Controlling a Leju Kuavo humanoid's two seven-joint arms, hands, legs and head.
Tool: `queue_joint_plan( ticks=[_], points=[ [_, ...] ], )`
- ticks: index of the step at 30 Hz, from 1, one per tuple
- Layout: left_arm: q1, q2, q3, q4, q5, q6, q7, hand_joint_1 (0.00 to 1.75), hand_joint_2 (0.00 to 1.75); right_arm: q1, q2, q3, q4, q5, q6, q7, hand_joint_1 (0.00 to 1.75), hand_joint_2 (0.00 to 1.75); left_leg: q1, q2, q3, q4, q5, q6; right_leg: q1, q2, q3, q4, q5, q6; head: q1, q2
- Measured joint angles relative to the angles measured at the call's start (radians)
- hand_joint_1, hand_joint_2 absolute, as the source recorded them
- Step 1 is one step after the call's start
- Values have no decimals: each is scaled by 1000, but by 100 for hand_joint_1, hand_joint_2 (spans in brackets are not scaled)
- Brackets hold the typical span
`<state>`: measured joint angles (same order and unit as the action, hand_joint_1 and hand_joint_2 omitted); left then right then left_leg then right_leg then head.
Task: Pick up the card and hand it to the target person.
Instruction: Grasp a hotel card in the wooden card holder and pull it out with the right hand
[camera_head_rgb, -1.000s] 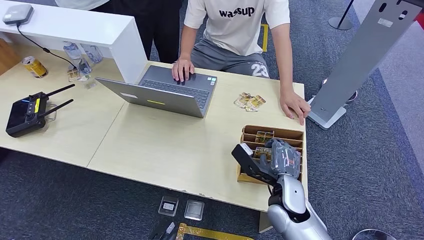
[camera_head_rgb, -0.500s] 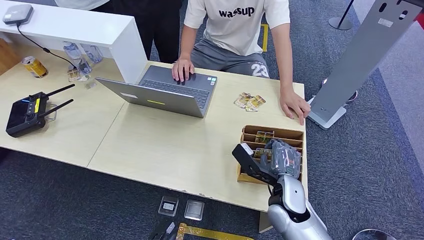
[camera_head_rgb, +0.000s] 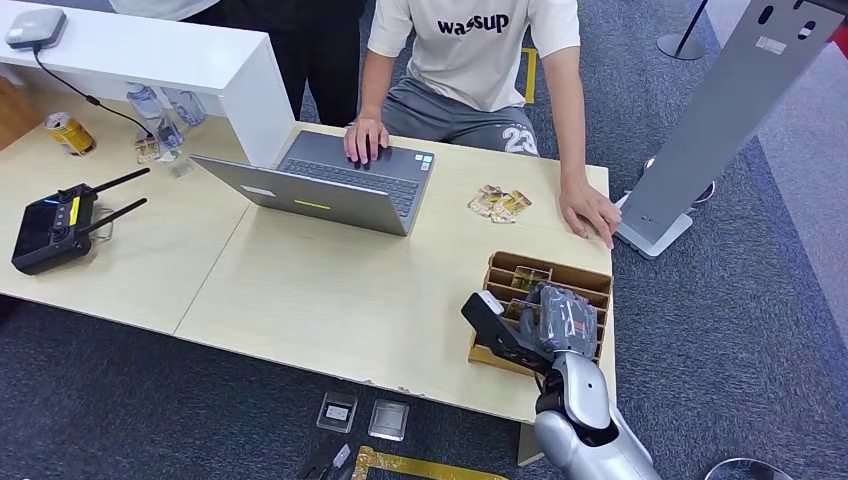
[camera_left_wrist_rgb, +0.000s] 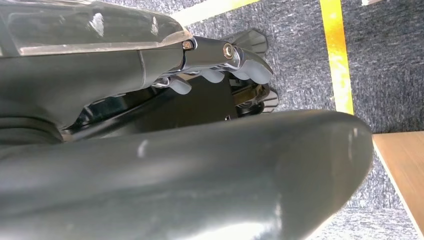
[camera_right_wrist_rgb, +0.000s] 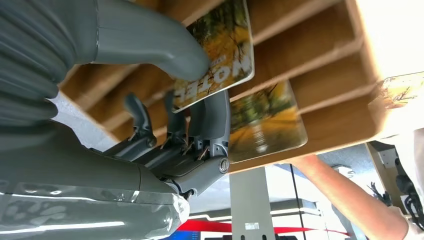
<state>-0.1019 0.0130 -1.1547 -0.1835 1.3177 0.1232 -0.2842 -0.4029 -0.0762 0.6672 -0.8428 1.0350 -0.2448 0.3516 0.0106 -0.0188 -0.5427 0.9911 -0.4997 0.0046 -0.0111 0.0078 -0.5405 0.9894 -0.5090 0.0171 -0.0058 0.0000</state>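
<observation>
Lower right of the pale wooden table (camera_head_rgb: 330, 290), over the slotted wooden box (camera_head_rgb: 592, 283): right hand (camera_head_rgb: 545, 322) pinching a yellow card (camera_right_wrist_rgb: 220, 55) between thumb (camera_right_wrist_rgb: 150, 40) and curled-in fingers (camera_right_wrist_rgb: 212, 120), second card (camera_right_wrist_rgb: 267, 122) sitting in the neighbouring slot, left hand open and empty.

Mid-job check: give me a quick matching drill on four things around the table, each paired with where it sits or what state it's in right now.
Things:
1. card
2. laptop
3. remote controller
4. wooden card box

Places or states:
A. open, under a person's hand
B. near the table's right front corner, under the right hand
C. pinched between thumb and fingers
D. on the left table, antennas out

Pairs: 1-C, 2-A, 3-D, 4-B
</observation>
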Motion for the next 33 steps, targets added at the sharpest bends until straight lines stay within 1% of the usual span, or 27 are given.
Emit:
queue_joint_plan(
  ticks=[4,8,18,33],
  points=[
    [0,0,0,0,0,1,0,0,0,-3,0,0,2,0,-4,0,175,175,0,0,0,0,0,0,0,0,0,0,0,0,0,0],
    [0,0,0,0,-2,3,-5,0,175,-3,1,0,2,0,-6,-1,175,175,0,0,0,0,0,0,0,0,0,0,0,0,0,0],
    [0,0,-7,0,-21,10,-23,0,175,-3,1,0,3,0,-7,-1,175,175,0,0,0,0,0,0,0,0,0,0,0,0,0,0],
    [0,0,-9,0,-14,12,-22,0,175,-3,-5,-1,-17,-2,-18,19,175,175,0,0,0,0,0,0,0,0,0,0,0,0,0,0]
  ],
)
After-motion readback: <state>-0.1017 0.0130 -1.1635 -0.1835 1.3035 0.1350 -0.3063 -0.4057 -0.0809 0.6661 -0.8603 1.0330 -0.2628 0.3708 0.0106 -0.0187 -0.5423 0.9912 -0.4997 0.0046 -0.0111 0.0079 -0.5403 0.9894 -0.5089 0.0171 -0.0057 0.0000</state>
